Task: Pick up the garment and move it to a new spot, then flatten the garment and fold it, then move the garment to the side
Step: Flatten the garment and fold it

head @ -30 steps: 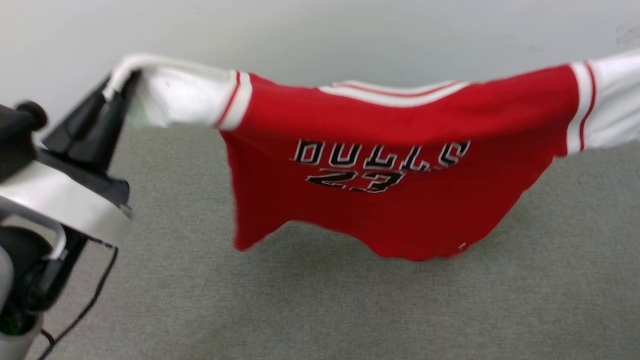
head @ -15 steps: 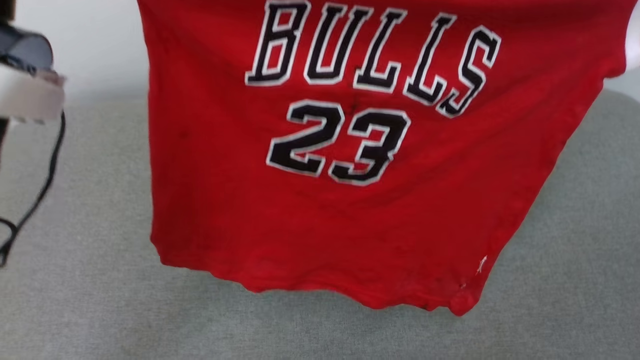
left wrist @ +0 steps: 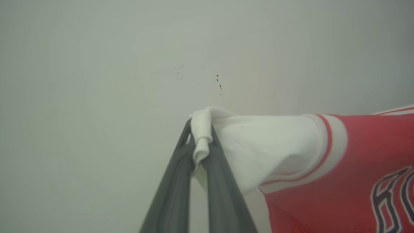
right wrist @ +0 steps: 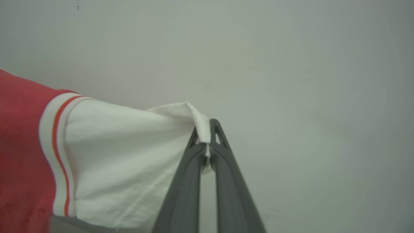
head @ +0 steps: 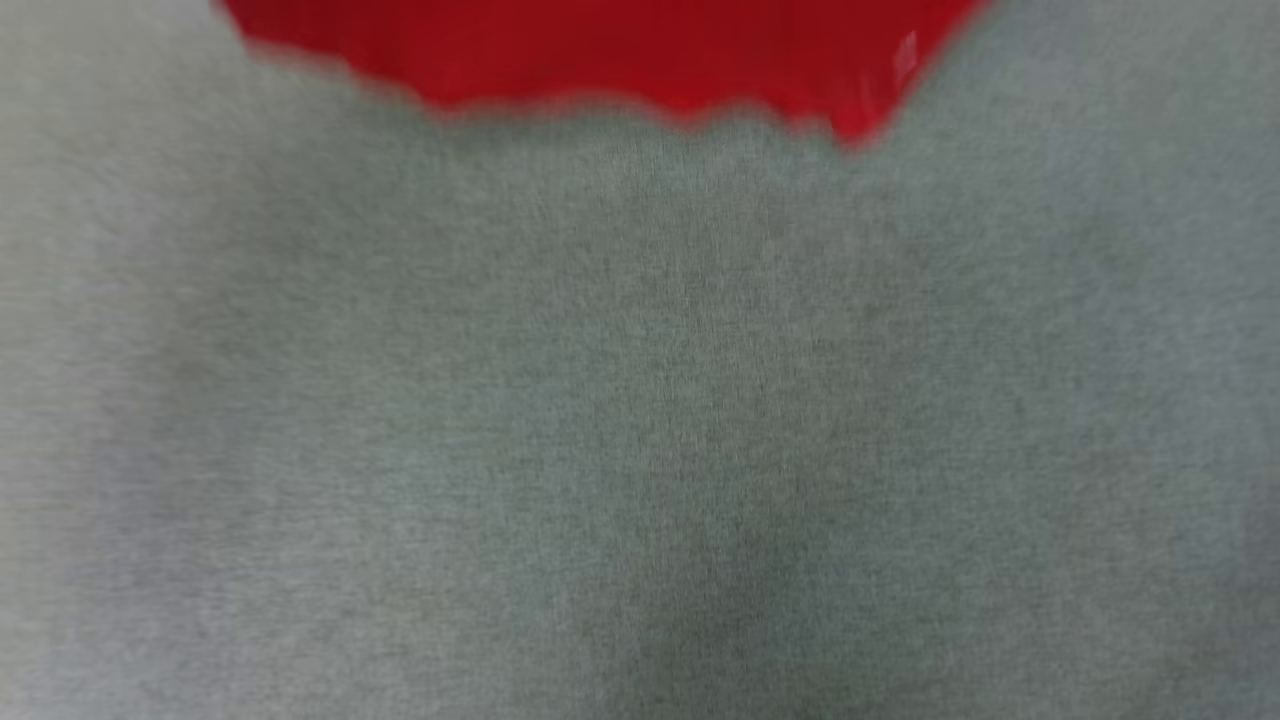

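Now, garment [left wrist: 349, 155]: it is held up in the air by both sleeves and stretched between the two grippers in front of a pale wall [left wrist: 97, 81]; its red body is seen hanging down from the sleeves.
left gripper [left wrist: 200, 136]: its fingers [left wrist: 174, 181] are clamped together on the bunched white edge of one sleeve [left wrist: 265, 145]; a small roll of cloth is squeezed out between and above the tips.
right gripper [right wrist: 205, 132]: its fingers [right wrist: 187, 184] are pressed shut on a thin fold at the edge of the other sleeve [right wrist: 129, 155]; hardly any gap is left between them.
trim [left wrist: 326, 152]: a white band with a red stripe is seen where each sleeve meets the red body.
letters [left wrist: 391, 200]: black with a white outline, cut off at the edge of the left wrist view; the word cannot be read there.
hem [head: 600, 95]: in the head view a wavy red lower edge is seen at the top, above the table [head: 640, 450]; the view is blurred, so it cannot be told whether the table is touched.
mark [head: 905, 55]: a small pale mark is seen near the hem's right end.
table: grey, with a cloth-like texture; a darker patch is seen across its middle, below the hem.
specks [left wrist: 219, 82]: a few dark specks are seen on the wall above the left fingertips.
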### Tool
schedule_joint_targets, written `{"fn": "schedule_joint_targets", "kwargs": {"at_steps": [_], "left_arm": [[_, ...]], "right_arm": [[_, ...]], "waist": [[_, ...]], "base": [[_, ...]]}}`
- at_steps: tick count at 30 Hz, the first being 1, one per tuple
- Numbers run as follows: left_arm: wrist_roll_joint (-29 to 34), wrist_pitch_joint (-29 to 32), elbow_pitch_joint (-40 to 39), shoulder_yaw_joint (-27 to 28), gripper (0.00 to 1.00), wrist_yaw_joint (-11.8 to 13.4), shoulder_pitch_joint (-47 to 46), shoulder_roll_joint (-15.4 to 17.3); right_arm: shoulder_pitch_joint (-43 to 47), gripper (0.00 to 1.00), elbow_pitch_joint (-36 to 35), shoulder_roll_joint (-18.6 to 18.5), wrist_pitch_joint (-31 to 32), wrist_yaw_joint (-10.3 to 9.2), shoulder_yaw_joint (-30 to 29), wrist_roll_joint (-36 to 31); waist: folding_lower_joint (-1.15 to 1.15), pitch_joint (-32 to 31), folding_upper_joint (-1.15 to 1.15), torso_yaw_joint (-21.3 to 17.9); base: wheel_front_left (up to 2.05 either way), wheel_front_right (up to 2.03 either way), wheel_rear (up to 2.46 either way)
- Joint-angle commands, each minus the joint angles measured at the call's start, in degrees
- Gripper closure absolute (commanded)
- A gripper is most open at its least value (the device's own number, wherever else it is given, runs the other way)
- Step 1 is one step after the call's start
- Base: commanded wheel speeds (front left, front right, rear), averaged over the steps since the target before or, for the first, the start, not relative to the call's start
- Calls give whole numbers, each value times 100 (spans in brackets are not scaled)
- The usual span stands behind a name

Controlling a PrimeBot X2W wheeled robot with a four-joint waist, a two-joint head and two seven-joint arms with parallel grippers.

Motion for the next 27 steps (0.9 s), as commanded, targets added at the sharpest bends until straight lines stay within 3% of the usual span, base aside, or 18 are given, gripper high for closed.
{"fn": "schedule_joint_targets", "kwargs": {"at_steps": [1,8,13,21,27], "left_arm": [[53,-62,127,-13,100,-24,-232,-70],[342,-656,1452,-191,100,-88,-1569,-543],[400,-1090,2213,-381,100,-137,-1752,-879],[268,-1714,2970,-934,100,-276,-515,-1345],[93,-2066,3078,-1410,100,-321,1051,-1497]], "right_arm": [[-214,100,139,73,-63,-6,44,-96],[-1481,100,1426,490,-714,-7,13,-802],[-1687,100,2221,854,-1119,-6,-157,-1121],[-534,100,2979,1245,-1566,-6,31,-1093],[936,100,3003,1145,-1634,-7,434,-712]], "waist": [[-1,554,0,-104],[-1,1125,0,-101],[-1,1359,0,-7],[-1,1217,0,99],[-1,703,0,158]], "base": [[0,0,0],[0,0,0],[0,0,0],[0,0,0],[0,0,0]]}}
